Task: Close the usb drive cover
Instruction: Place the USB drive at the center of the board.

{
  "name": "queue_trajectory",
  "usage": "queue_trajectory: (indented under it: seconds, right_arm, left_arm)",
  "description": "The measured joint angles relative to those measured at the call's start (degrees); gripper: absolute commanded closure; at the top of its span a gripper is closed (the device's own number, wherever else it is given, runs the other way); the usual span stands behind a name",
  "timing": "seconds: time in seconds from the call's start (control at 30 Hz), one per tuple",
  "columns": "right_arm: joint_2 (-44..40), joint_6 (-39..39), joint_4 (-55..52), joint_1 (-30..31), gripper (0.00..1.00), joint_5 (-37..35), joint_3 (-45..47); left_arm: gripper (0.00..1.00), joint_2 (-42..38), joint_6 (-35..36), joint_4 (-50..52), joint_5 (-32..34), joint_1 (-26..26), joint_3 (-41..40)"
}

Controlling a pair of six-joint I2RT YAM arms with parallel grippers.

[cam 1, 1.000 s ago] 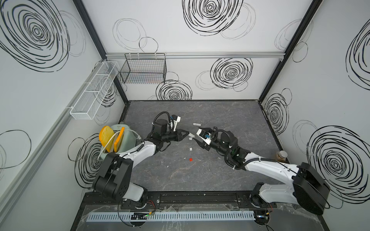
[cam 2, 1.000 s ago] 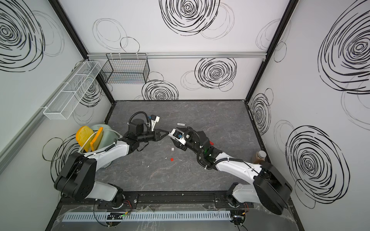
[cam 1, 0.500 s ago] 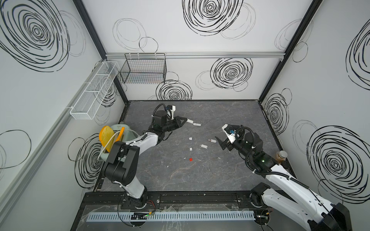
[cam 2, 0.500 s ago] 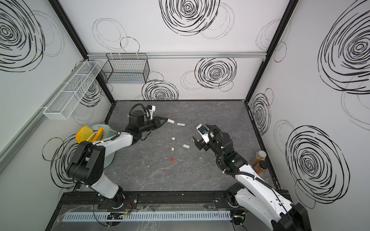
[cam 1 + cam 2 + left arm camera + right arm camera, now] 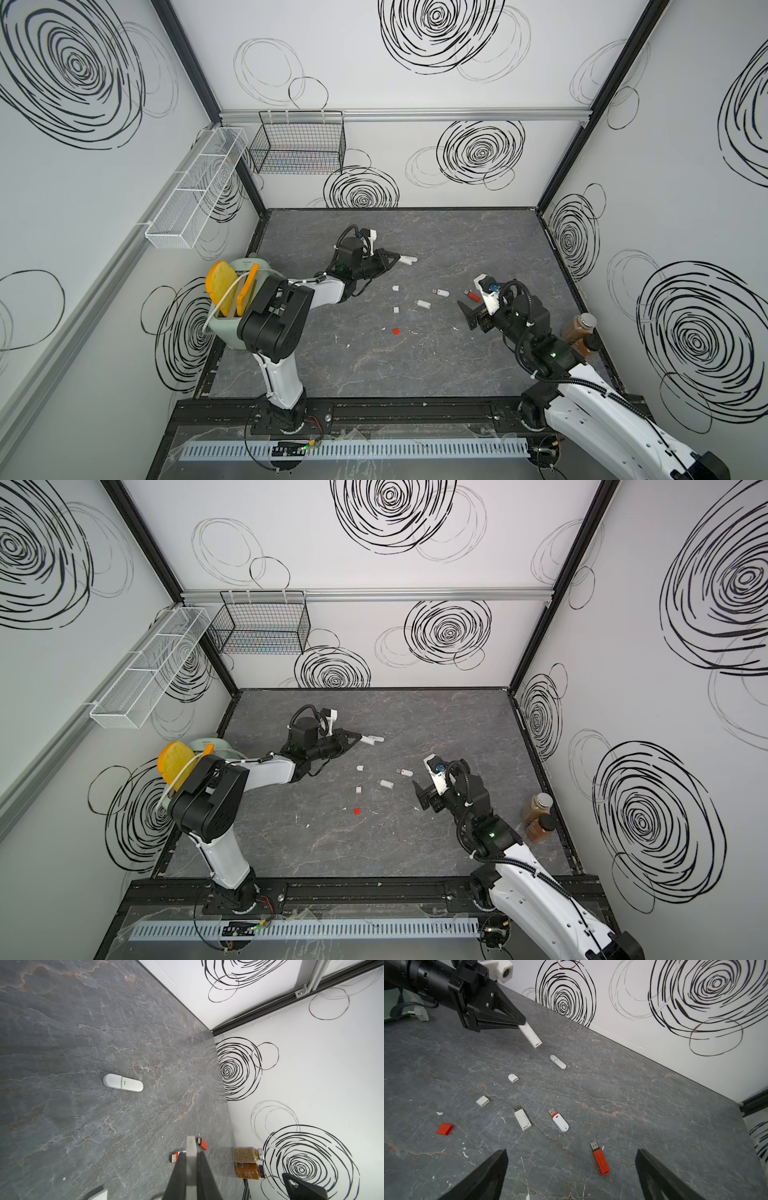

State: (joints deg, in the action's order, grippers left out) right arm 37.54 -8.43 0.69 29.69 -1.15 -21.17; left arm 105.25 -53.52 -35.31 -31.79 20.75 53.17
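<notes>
Three drives are seen uncapped on the tabletop before the right arm: a white rectangular drive, a rounded white drive and a red drive. A rounded white cap, a square white cap and a red cap are scattered apart from them.

A mismatch is judged the likeliest fault (two caps are white, all are small): a wrong cap could be picked, or a drive skidded away if pressed at a slant.

The left arm is stretched low toward the back wall. The left jaws are clamped on a white stick, near a capped drive on the tabletop; the stick's connector end is hidden between them. The right arm is angled down, and the right jaws are spread wide, with nothing held.
</notes>
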Motion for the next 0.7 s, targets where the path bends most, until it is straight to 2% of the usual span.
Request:
queue_trajectory:
  seconds: [0.7]
  right_arm:
    - [-3.1,0.6,4.5,0.5,0.01,-3.6,4.3]
  left_arm:
    - [0.99,11.4,0.1,0.3,1.5,1.3,5.8]
